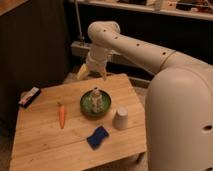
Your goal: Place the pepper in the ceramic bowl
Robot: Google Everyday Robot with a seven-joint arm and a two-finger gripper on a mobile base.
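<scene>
Basically nothing done yet: pepper [62, 115] lies on the table [50, 146] left of the ceramic bowl [85, 111], apart from it, gripper [93, 75] hangs behind the bowl, fingers spread and empty, so grasp and transfer remain.

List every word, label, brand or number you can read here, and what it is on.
None can be read.
Packet at the table's left edge: too blurred.
Item in the bowl: too blurred.
Pepper, cup, sponge: no marks seen.
Gripper, open above the table's far edge: no marks seen.
</scene>
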